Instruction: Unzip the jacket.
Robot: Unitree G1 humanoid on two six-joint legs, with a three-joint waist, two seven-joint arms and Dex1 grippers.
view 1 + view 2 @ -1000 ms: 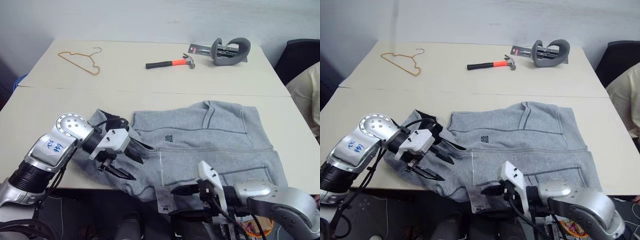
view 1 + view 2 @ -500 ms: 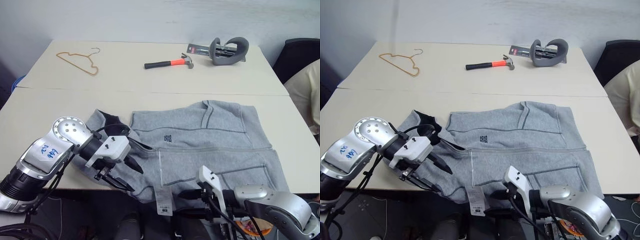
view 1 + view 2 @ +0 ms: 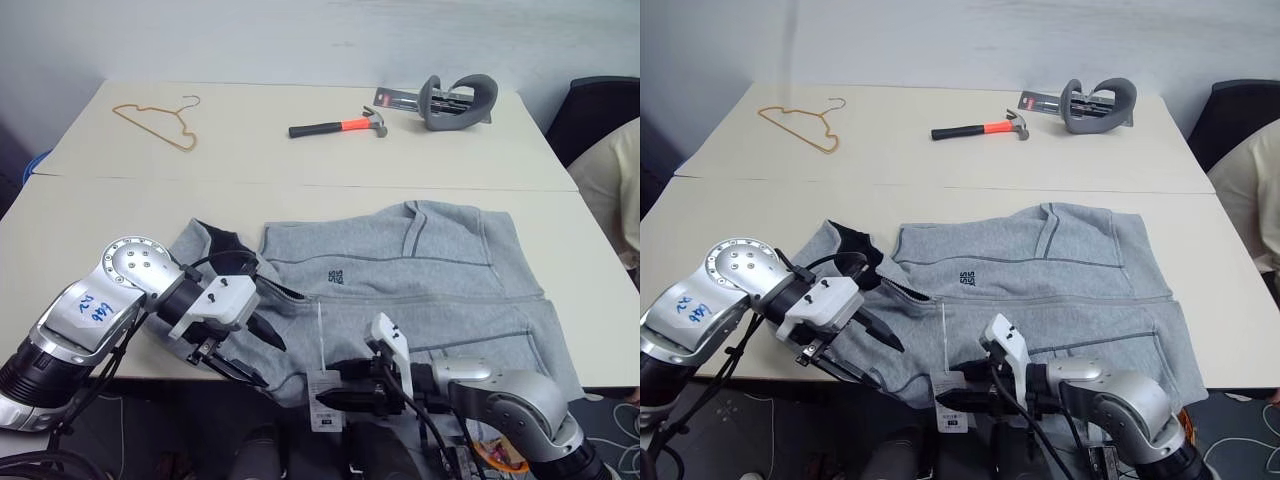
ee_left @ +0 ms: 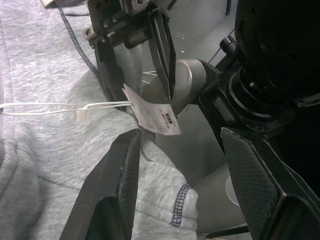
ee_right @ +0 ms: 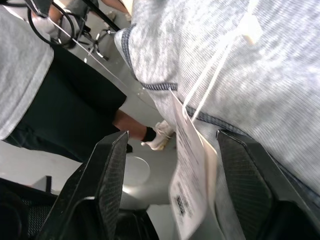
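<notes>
**Right hand coming in under the jacket's hanging edge**

I'm reaching my right gripper in at the near table edge, fingers parted, nothing gripped yet; the hang tag is dangling between the tips. A second ago this hand was sitting further right and higher; now it's come left and down to the tag and the fingers are looking a bit narrower. So I'm judging I'm lining up on the hang tag, no grip made, zip not opened.

My left gripper is hovering with fingers apart, empty, at the collar side by the dark hood lining, barely shifted since before.

The jacket is lying flat across the near table, front edge drooping over the rim, chest logo up.

Room: open air below the edge, bare tabletop to my left. Hanger, hammer and grey holder are lying well apart on the far table. A person's sleeve is showing at my far right
</notes>
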